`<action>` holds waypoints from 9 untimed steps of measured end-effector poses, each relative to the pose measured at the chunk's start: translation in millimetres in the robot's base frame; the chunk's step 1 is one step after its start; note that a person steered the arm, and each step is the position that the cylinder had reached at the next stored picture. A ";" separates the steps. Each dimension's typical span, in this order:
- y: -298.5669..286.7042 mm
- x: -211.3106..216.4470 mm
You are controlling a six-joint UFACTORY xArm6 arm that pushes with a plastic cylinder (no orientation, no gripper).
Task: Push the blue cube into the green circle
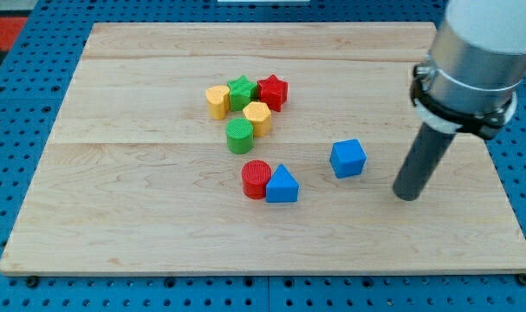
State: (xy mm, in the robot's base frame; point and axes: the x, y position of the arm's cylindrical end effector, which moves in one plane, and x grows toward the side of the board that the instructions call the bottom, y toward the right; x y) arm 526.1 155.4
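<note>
The blue cube (347, 159) sits right of the board's middle. The green circle, a short green cylinder (240, 136), stands to its left and slightly higher in the view, at the bottom of a cluster of blocks. My tip (406, 194) rests on the board to the right of the blue cube and a little lower, with a clear gap between them. The rod rises toward the view's top right.
A yellow heart (217, 101), green star (241, 92), red star (272, 91) and yellow hexagon (257, 117) crowd above the green cylinder. A red cylinder (256, 179) and blue triangle (282, 185) touch, lying left of and below the cube. The wooden board (141, 225) ends near the right edge.
</note>
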 end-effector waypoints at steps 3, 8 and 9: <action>-52.2 -55.4; -142.6 -66.9; -140.6 -50.9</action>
State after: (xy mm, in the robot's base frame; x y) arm 475.3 14.7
